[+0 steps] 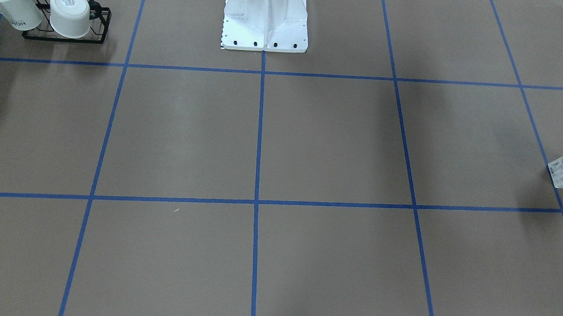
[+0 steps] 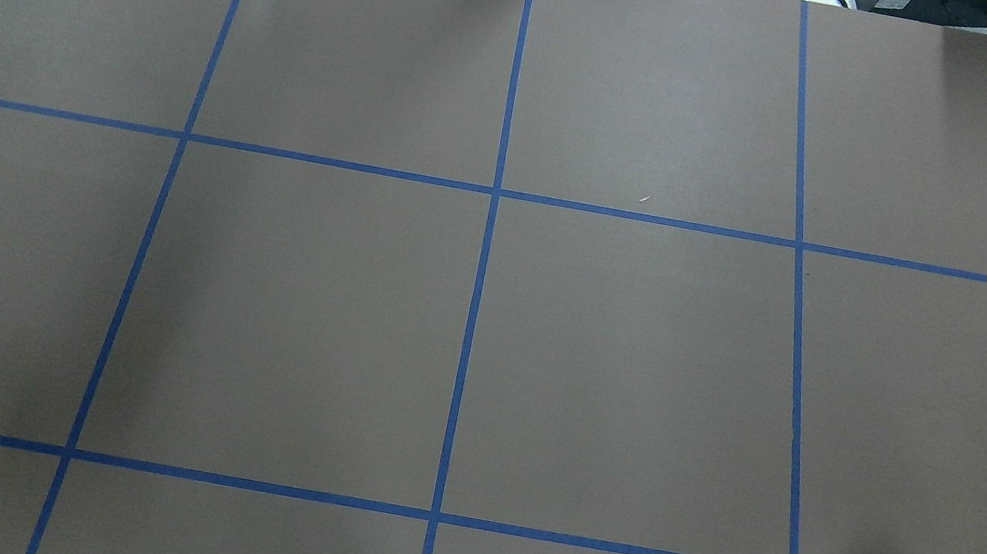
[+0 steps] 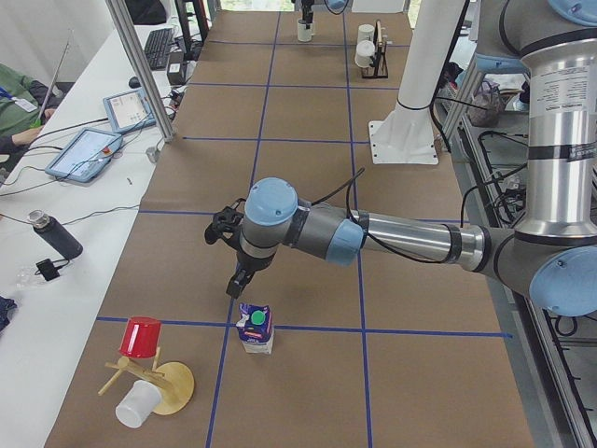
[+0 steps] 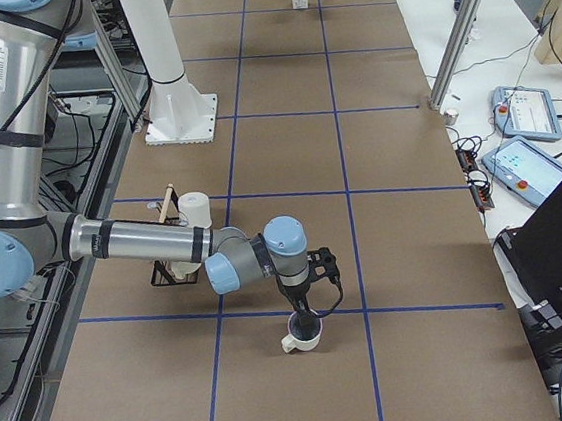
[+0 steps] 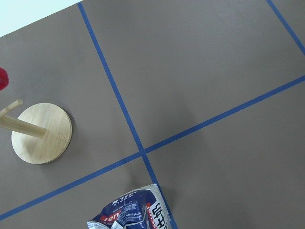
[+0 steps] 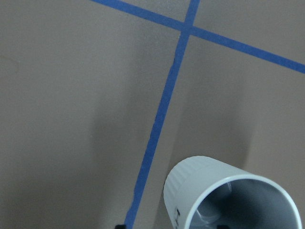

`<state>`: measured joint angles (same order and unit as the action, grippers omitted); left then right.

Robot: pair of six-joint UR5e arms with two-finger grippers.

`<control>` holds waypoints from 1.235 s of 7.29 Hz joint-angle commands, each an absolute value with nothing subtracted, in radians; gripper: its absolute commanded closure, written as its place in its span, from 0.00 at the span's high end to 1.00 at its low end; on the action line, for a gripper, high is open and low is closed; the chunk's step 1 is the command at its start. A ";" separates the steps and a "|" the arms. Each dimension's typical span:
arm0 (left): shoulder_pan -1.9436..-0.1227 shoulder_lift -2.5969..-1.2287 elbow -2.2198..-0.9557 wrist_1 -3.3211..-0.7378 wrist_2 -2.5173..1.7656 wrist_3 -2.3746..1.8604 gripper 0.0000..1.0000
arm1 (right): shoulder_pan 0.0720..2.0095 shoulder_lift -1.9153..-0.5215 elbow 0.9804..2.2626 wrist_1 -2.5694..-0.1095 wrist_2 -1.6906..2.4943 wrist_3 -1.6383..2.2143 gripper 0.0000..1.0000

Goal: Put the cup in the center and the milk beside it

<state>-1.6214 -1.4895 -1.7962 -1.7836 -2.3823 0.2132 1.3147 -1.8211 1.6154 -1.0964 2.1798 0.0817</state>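
1. Count: one milk [image 3: 255, 329] carton, one plain cup [image 4: 302, 334], one black wire rack [image 1: 101, 25] holding two mugs, and one wooden stand [image 3: 173, 387] carrying a red cup [image 3: 140, 336] and a white cup [image 3: 138, 403]. One white pedestal [image 1: 266, 15] is bolted to the surface [image 2: 294, 313].
2. Milk: it stands upright with the green cap on top. It is on a blue tape line just beside a crossing, at the left end of the surface and well apart from the center [image 1: 331, 141]. The wooden stand is near it but not touching.
3. Cup: it stands upright, mouth up, just beside a tape line at the right end of the surface. It is also well apart from the center. The rack is its nearest neighbour, and the two are apart.
4. My left claw [image 3: 238, 280] hangs just above the milk. I cannot tell how its jaws stand.
5. My right claw [image 4: 301, 309] points down at the cup's rim. It does not grip the cup yet.
6. Room: whole taped squares lie between each item and the center.
7. Writing: the milk carries a red label and white lettering on blue, cut off by the wrist view's edge. The lettered mug [image 1: 13, 5] has dark characters too small to read surely. The second mug [image 1: 70, 13] shows a printed mark on its base.
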 commanded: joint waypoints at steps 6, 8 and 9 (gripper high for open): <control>-1.621 -1.489 -1.793 -1.784 -2.382 0.213 0.99 | 1.298 -1.748 1.799 -1.108 2.173 0.070 0.00; -1.623 -1.489 -1.789 -1.784 -2.382 0.213 0.99 | 1.267 -1.532 1.776 -1.155 2.303 0.084 0.00; -1.621 -1.489 -1.787 -1.784 -2.382 0.213 0.99 | 1.208 -1.429 1.788 -1.208 2.366 0.236 0.00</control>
